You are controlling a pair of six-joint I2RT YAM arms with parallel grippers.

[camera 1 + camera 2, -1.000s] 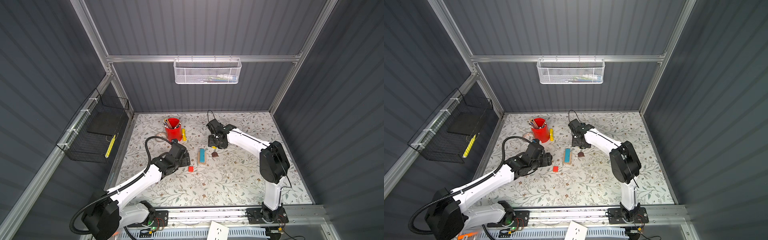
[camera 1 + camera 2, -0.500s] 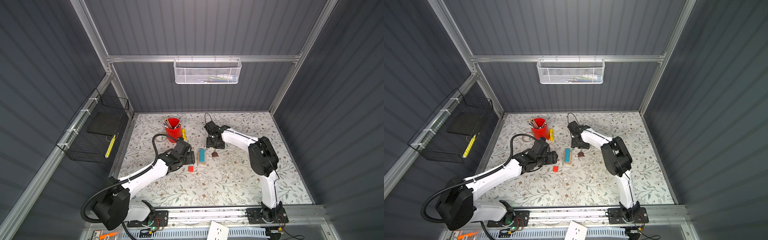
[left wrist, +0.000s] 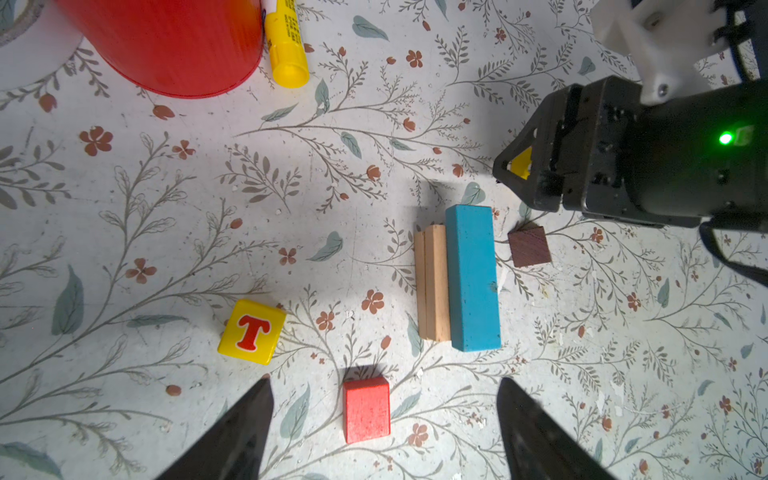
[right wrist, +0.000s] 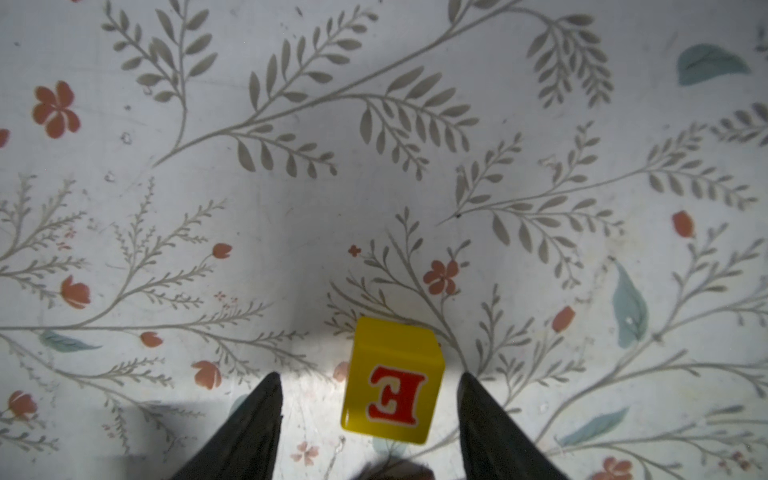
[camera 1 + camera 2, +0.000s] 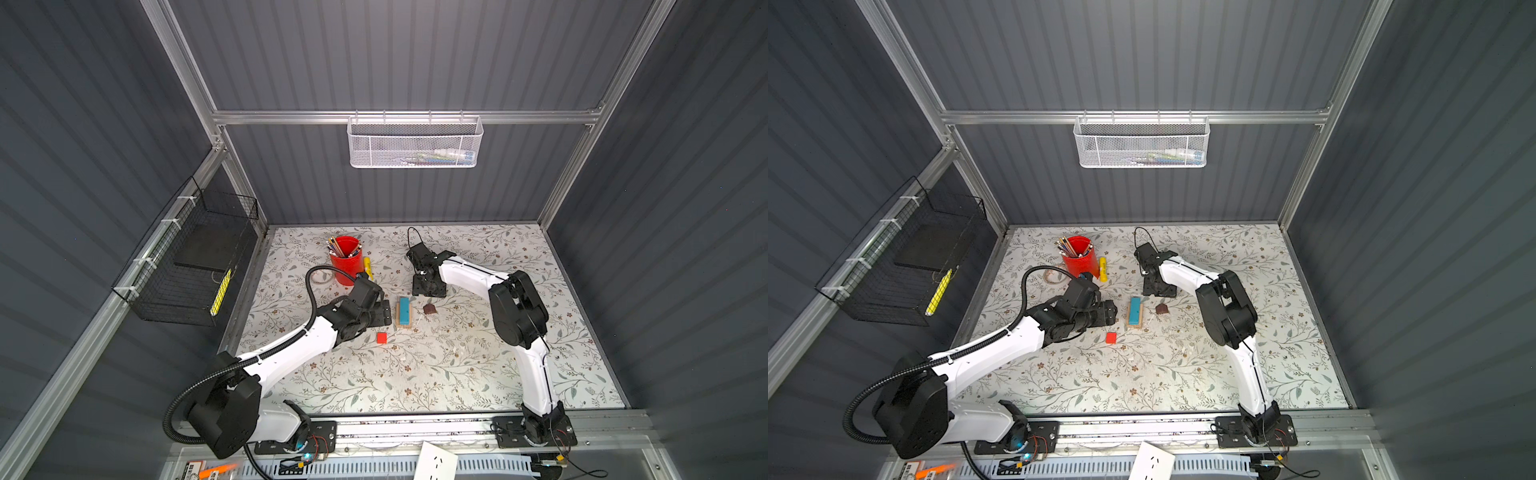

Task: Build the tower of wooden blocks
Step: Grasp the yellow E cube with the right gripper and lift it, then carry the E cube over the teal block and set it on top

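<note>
At the worktop's (image 5: 457, 374) far middle, right claw (image 4: 369, 376) astride the yellow E cube (image 4: 392, 386)
Its fingers (image 4: 249, 428) stand spread, the cube between them, nearer one, touching neither; this arm is the closer. Spread and empty, the left claw (image 3: 384, 386) hovers with the red cube (image 3: 366, 409) just ahead, beside the blue plank (image 3: 473, 276) on tan planks (image 3: 432, 282)

Two yellow lettered cubes lie on the bench: the T cube (image 3: 252, 331) at lower left of the left wrist view and the E cube (image 4: 392, 380) low in the right wrist view. There is one red cube (image 3: 366, 409), one blue plank (image 3: 473, 276) and one brown piece (image 3: 529, 246). The tan planks (image 3: 432, 282) look like two, but this is uncertain. One red cup (image 5: 345, 261), one yellow stick (image 3: 286, 41). Two baskets: white basket (image 5: 415, 143), black basket (image 5: 195, 266). Two claws: left claw (image 3: 384, 384), right claw (image 4: 370, 376).
</note>
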